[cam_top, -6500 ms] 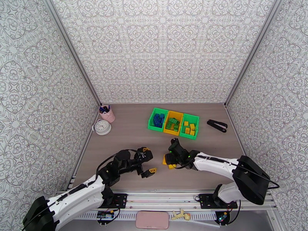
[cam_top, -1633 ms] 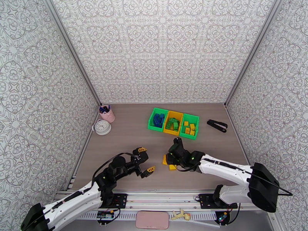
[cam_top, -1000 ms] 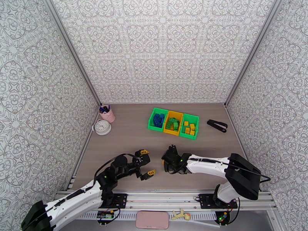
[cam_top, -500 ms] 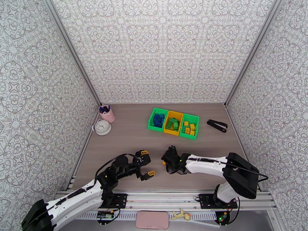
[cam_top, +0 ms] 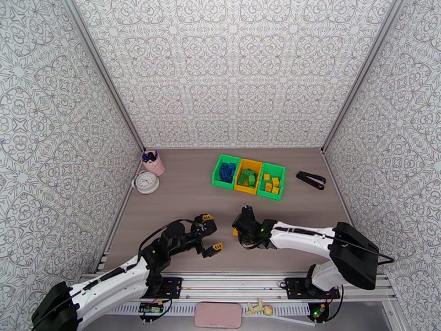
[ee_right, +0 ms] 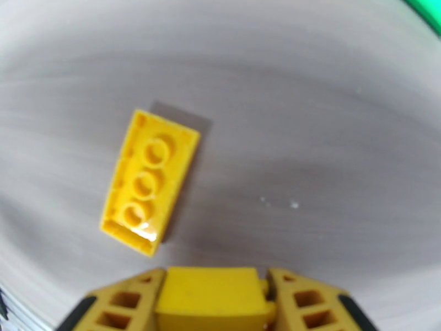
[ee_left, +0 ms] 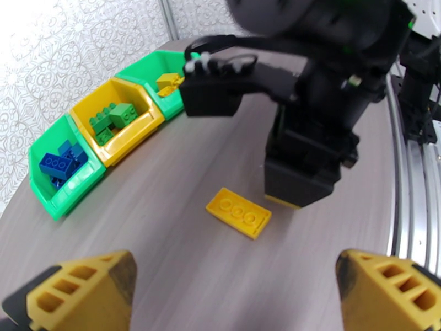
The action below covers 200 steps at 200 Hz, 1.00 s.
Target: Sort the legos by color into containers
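Desk (cam_top: 182, 199) is seen open between containers (cam_top: 248, 177), upper centre, and near edge. Yellow brick (ee_right: 209, 291) is clamped in right gripper (ee_right: 212, 304) jaws, lower centre; yellow plate (ee_right: 150, 181) is laid just beside. Left gripper (cam_top: 208, 234) jaws are spread wide.

A brick (ee_right: 212, 296) sits between the right fingers (ee_right: 128, 303); a plate (ee_right: 150, 182) lies on the table (ee_right: 308, 133) just ahead, left of them.

Looked down from above and behind over the worktop (cam_top: 182, 188). At the wrists, sat close: left facing across, right straight down; shared the flat yellow brick (ee_left: 238, 212).
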Each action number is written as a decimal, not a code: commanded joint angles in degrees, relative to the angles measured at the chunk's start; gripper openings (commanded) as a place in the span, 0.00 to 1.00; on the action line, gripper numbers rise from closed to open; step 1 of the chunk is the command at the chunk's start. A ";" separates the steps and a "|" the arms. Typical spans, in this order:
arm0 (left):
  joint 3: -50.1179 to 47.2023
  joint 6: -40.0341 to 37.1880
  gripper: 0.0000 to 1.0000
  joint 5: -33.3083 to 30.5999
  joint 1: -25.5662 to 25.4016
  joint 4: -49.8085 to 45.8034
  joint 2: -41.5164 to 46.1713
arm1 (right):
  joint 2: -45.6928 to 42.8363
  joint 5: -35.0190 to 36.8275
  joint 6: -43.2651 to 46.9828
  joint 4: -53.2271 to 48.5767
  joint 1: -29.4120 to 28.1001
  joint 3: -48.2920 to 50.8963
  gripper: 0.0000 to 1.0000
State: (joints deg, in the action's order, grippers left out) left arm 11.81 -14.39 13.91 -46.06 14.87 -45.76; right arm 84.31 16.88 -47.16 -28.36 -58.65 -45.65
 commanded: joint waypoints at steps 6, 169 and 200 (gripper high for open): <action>-0.38 2.11 1.00 -4.91 -2.41 5.77 -1.88 | -3.23 5.45 4.07 -2.74 1.08 -1.15 0.32; 5.45 11.10 1.00 -21.82 -11.24 29.47 -22.11 | -5.52 5.18 26.90 10.27 29.70 -8.88 0.28; 8.72 12.09 1.00 -20.09 -11.68 30.08 -26.09 | 1.23 2.84 30.02 13.17 34.95 -14.60 0.28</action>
State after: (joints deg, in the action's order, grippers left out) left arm 17.47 -4.19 -6.79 -56.93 41.52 -69.65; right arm 81.17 22.02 -21.89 -19.07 -26.70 -55.53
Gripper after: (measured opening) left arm 0.996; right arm 0.439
